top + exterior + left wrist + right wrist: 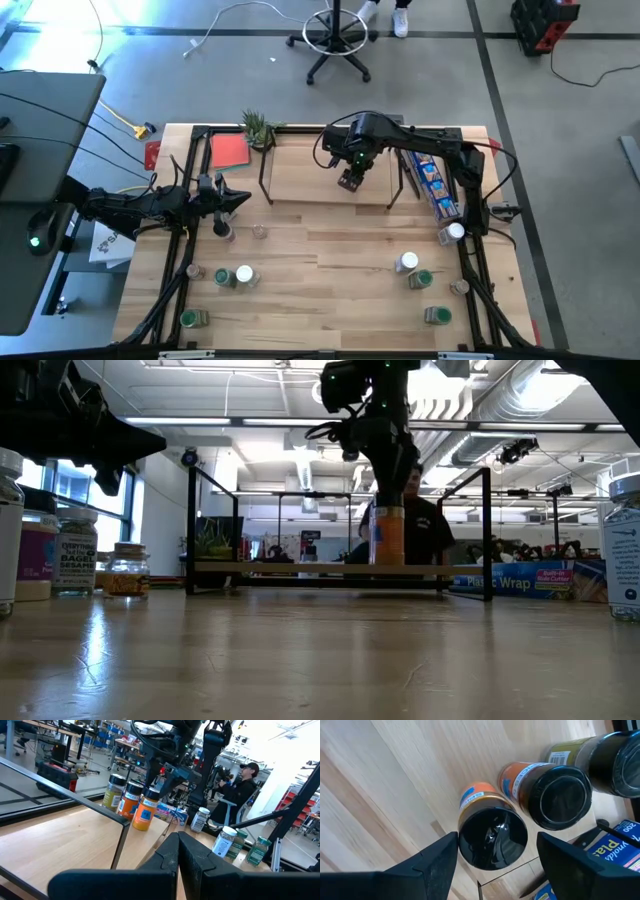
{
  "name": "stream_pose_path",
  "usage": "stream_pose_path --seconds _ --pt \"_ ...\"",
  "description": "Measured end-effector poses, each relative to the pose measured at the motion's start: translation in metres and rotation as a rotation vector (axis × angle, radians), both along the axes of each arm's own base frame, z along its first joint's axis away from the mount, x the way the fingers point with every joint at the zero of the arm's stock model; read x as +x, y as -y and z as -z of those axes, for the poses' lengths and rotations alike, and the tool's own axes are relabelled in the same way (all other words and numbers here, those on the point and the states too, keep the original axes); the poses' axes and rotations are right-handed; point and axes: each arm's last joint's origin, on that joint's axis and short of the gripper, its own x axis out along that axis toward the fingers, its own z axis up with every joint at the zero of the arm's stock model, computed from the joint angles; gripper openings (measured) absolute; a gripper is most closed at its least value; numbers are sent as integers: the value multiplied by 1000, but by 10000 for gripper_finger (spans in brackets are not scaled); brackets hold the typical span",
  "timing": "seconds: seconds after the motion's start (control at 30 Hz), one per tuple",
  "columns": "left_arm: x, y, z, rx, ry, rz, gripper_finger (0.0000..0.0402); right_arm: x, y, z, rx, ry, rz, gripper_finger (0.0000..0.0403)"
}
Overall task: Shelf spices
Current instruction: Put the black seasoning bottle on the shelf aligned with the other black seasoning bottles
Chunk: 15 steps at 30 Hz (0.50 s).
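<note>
In the high view, we see our right end effector over the shelf at upper centre, while the left end effector waits at the table's left edge. Loose spices dot the lower table.

The low view shows an orange jar standing upright on the shelf.

The left wrist view shows its fingers pressed together, grasping nothing.

The right wrist view shows the fingers spread wide astride the black lid, released. We judge a straight lift best, sparing the neighbouring jar.

Grey floor, wheeled stool behind the table, bright windows (left side), ceiling pipes.
</note>
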Motion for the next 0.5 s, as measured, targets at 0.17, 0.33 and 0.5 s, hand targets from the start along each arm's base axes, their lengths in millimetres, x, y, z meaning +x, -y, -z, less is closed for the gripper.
stream_pose_path --seconds 0.17,0.33,0.5 --pt "0 0 0 0 0 0 1 0 0 -6 -20 2 4 263" --pt "0 0 0 -1 1 0 1 -3 -2 -35 -36 56 14 263" --pt "0 0 0 -17 6 1 1 -16 -14 -87 -106 195 -4 263"
